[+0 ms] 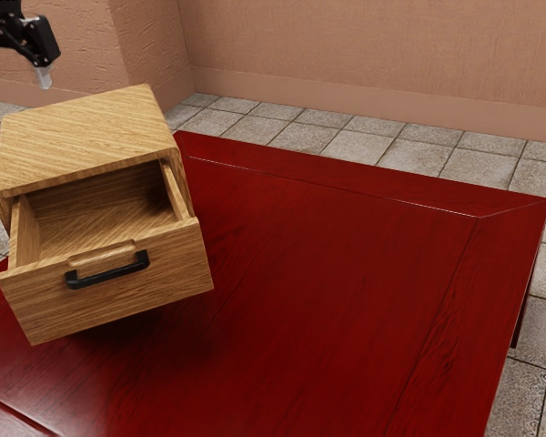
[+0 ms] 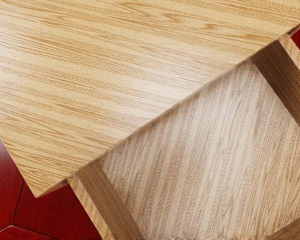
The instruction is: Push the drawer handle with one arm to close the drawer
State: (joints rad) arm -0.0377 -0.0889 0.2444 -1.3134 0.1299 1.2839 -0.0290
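Note:
High in the exterior view's upper left is my black gripper point(image 1: 17, 73), open, its two fingers well apart and nothing between them. It hangs above and behind the light wooden cabinet point(image 1: 86, 132). The cabinet's drawer point(image 1: 168, 273) stands pulled far out, its inside bare. A black bar handle point(image 1: 107, 272) is fixed across the drawer's front, away from the gripper. In the wrist view the cabinet top point(image 2: 115, 75) lies below my hand, with the open drawer's floor point(image 2: 205, 150) beside its edge.
The cabinet stands on a dark red table point(image 1: 346, 291), close to the exterior view's left. Beyond the table are a tiled floor point(image 1: 309, 137) and a tan wall point(image 1: 373, 45).

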